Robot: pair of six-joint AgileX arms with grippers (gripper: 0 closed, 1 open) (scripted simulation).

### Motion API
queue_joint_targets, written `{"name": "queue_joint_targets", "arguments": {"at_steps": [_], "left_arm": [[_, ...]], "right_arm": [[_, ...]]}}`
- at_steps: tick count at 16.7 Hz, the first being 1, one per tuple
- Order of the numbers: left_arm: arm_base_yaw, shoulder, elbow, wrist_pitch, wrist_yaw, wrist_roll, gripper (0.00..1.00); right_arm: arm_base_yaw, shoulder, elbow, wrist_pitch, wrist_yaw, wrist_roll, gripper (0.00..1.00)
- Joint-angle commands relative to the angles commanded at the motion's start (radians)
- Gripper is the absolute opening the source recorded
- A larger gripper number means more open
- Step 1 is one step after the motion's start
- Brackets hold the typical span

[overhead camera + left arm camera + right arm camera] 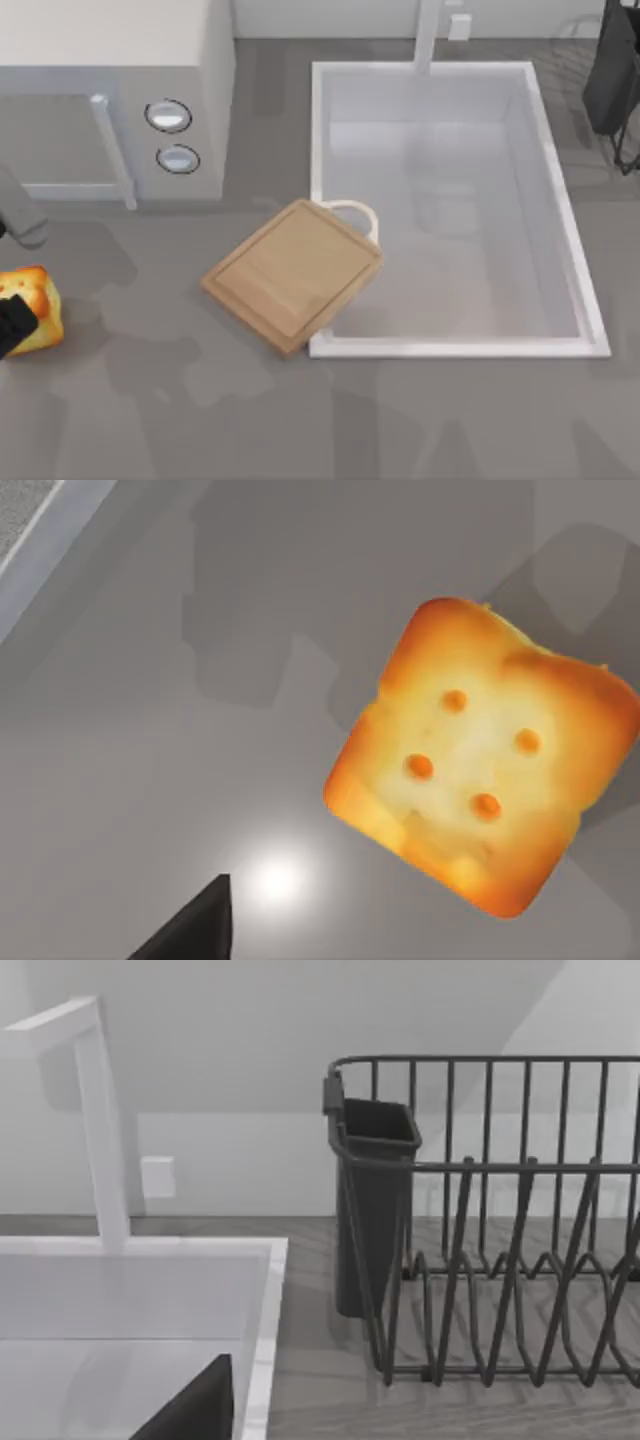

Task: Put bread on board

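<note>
Where frame cuts, bread (pixel 33 310) half-hidden, left pincer (pixel 10 325) overlapping

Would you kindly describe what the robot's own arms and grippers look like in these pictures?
The left gripper is matte black and blocky, on a grey arm link. In the left wrist view one finger shows as a dark pointed wedge. Of the right arm only a dark, nearly black finger tip shows, in the right wrist view. No markings are visible.

Grey countertop (pixel 420 420) with a white sink (pixel 565 215) set toward its right edge, a white faucet (pixel 95 1110), a microwave (pixel 110 90) at the far-left corner, and a dark dish rack (pixel 500 1260) beside the sink.
</note>
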Motion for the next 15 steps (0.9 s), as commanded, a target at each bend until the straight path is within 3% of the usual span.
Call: {"name": "queue_joint_targets", "arguments": {"at_steps": [8,15], "left_arm": [[0.006,0.516,0.378,-0.299,0.0,0.398,1.0],[0.003,0.567,0.422,-0.328,0.0,0.443,1.0]], "right_arm": [[0.0,0.0,0.0,0.0,0.0,0.0,1.0],[0.0,0.0,0.0,0.0,0.0,0.0,1.0]]}}
